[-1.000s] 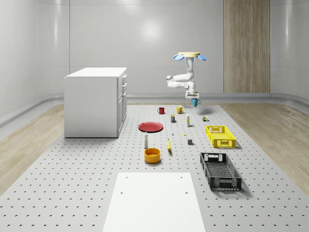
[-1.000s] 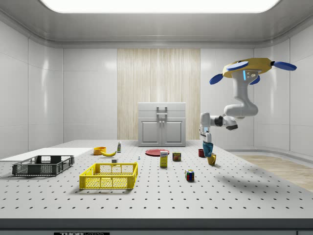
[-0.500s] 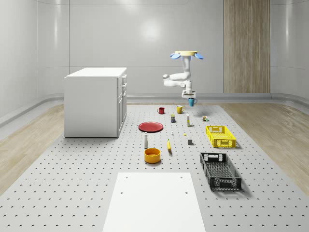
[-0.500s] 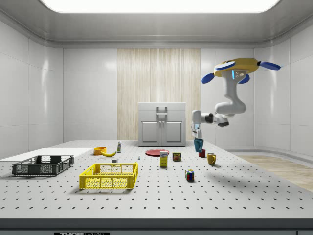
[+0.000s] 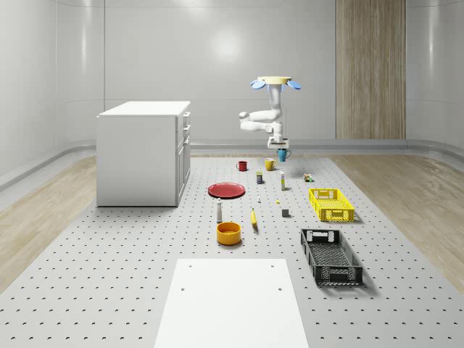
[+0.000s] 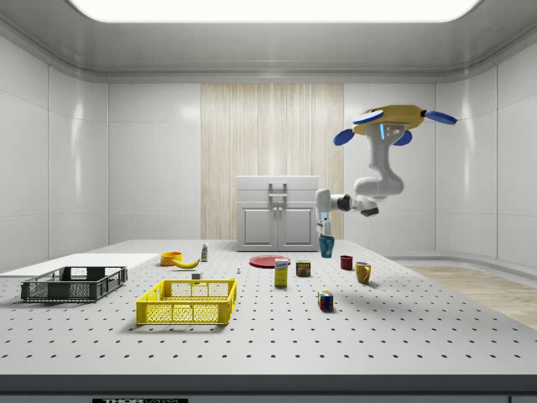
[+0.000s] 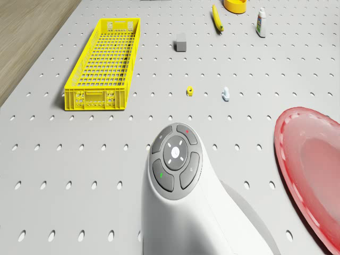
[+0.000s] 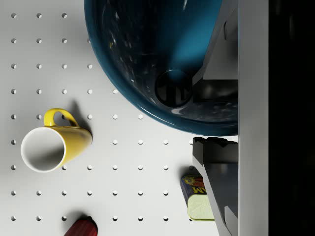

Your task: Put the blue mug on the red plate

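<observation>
In the whole-scene view, a white cabinet [image 5: 143,153] stands at the left of the perforated desk [image 5: 109,275]. Right of it the red plate [image 5: 226,190] lies flat, with an orange bowl [image 5: 228,233] nearer the camera and a red mug [image 5: 242,166] beyond it. Further right a yellow mug [image 5: 270,164] stands on the desk, and above it the blue mug [image 5: 283,154] hangs in the air, pinched at its rim between the fingers [image 8: 212,59] of the gripper [image 5: 278,144]. The drone [image 5: 274,83] hovers over the far part of the desk, above the mugs, its arm bent down to the gripper. The blue mug is well apart from the red plate and not touching the desk. At the right sit a yellow crate [image 5: 330,204] and a black crate [image 5: 330,256].
</observation>
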